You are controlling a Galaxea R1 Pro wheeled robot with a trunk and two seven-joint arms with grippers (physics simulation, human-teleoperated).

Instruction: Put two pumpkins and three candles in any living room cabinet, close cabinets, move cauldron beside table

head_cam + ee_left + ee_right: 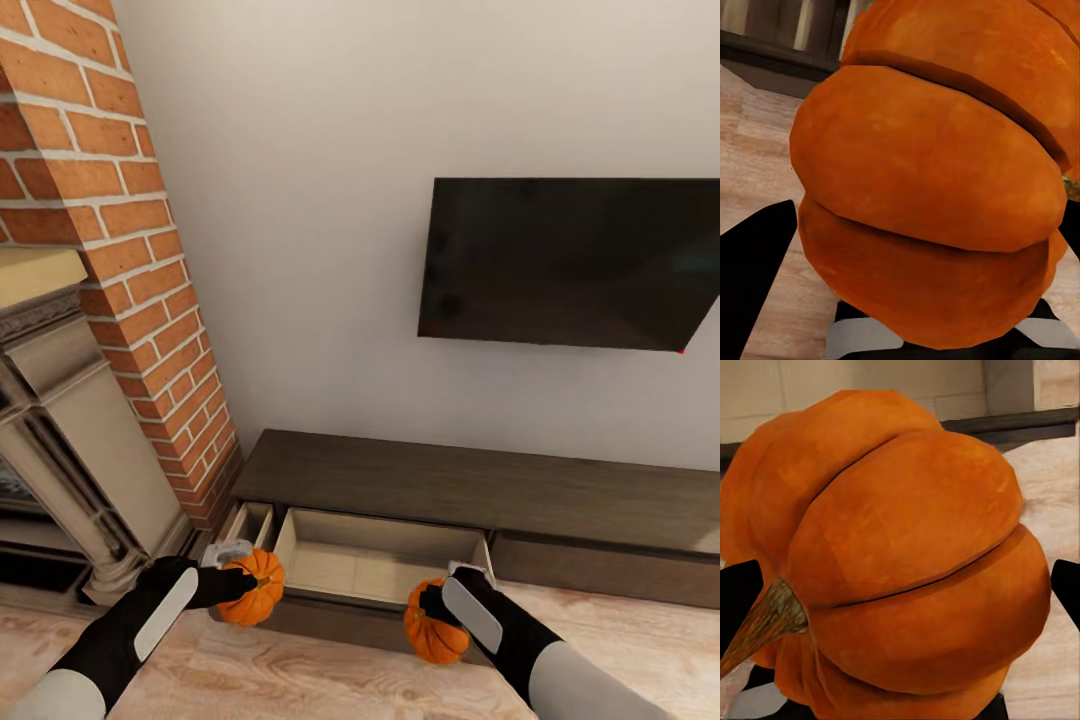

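In front of a long, low dark-brown cabinet (470,490) set against a pale wall, 2 black robot arms reach forward, each carrying a pumpkin. The left tool (238,572) grips 1 orange pumpkin (254,586) just at the near left corner of an open drawer (380,560), whose pale beige inside faces up. The right tool (448,600) grips the other pumpkin (436,622), held low before the drawer's dark front, near its right end. A second, narrower drawer (248,522) stands open to the left, beside a red brick column (130,250). A dark flat screen (570,262) hangs on the wall above the cabinet. From the left wrist, the ribbed pumpkin (937,187) sits between black fingers (754,277). From the right wrist, the other pumpkin (900,570) shows a brown stem (769,619); whether it hangs over the floor or the drawer edge is hard to judge.
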